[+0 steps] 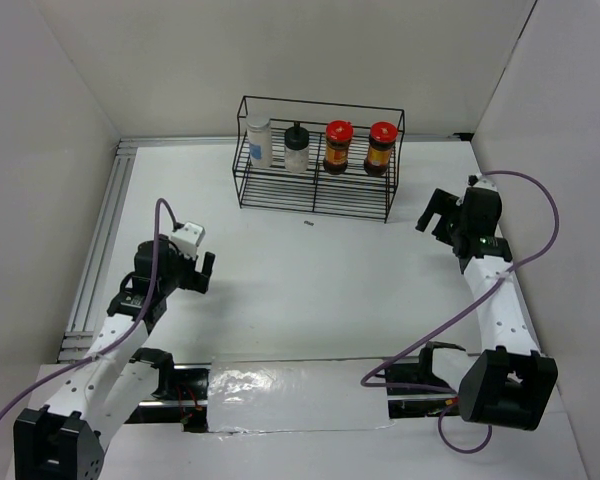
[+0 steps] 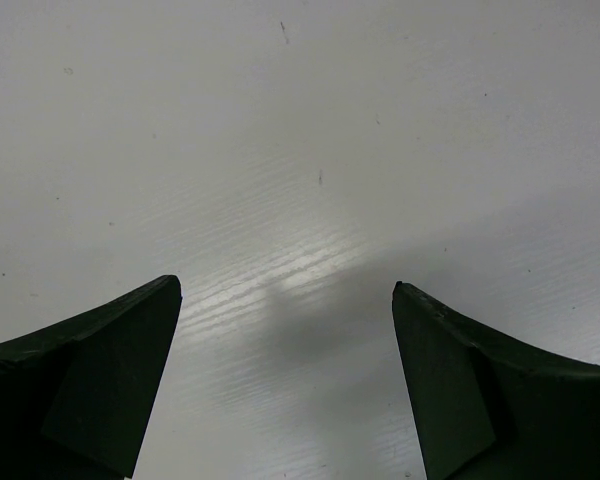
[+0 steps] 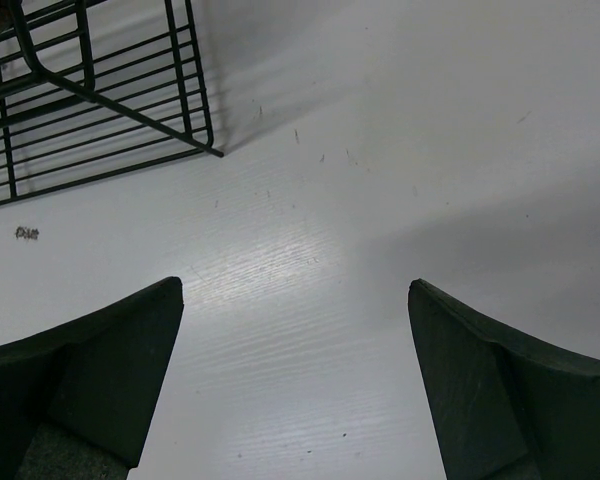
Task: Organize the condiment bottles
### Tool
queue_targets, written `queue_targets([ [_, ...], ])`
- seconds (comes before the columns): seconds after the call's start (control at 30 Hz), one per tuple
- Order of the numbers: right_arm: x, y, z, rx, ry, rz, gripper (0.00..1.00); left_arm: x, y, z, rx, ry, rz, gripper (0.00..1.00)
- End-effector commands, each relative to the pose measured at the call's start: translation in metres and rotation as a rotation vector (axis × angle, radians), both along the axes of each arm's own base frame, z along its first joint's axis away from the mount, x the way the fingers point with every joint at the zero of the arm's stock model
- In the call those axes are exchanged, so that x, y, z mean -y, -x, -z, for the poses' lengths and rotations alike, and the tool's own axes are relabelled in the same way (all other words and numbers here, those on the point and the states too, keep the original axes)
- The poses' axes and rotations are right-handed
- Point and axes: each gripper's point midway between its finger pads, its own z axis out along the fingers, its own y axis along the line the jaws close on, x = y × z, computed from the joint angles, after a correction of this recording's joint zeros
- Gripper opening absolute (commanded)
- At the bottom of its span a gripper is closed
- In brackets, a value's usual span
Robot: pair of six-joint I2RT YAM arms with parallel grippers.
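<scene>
**Four upright in the wire rack (image 1: 315,196), both my tools apart**

Four condiment bottles stand side by side along the back of the rack, at the upper centre of the overhead frame. From left to right they are the whitish bottle with the white cap (image 1: 259,140) and a blue label, the whitish bottle with the black cap (image 1: 296,148), then the first amber red-capped bottle (image 1: 338,146) and the second amber red-capped bottle (image 1: 381,148). All four are upright, close together but not clearly touching.

My left tool (image 1: 202,270) sits at the left middle of the overhead frame, well apart from the rack. Its fingers are spread wide with nothing between them, and its own camera shows only the bare white table (image 1: 310,290) beneath.

My right tool (image 1: 435,215) is at the right of the frame, near the rack's right end but not touching it. Its fingers are also spread wide and hold nothing. In its wrist view a corner of the rack fills the upper left, and a small dark speck (image 3: 25,233) lies on the table at the left edge.
</scene>
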Motion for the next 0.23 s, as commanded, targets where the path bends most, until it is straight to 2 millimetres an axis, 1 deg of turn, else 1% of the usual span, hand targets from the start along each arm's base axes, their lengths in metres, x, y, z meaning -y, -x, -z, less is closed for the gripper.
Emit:
queue_targets([
  [0.0, 0.0, 0.004, -0.004, 0.015, 0.011, 0.009, 1.0, 0.005, -0.001, -0.009, 0.011, 0.057, -0.008, 0.99],
  [0.13, -0.002, 0.003, -0.006, 0.036, 0.023, -0.004, 1.0, 0.003, -0.002, -0.009, 0.016, 0.056, -0.019, 0.99],
  [0.17, -0.003, 0.003, -0.008, 0.05, 0.025, -0.005, 1.0, 0.002, -0.002, -0.008, 0.016, 0.055, -0.02, 0.99],
  [0.2, -0.004, 0.003, -0.016, 0.08, 0.03, -0.01, 1.0, 0.002, -0.002, -0.009, 0.017, 0.058, -0.022, 0.99],
])
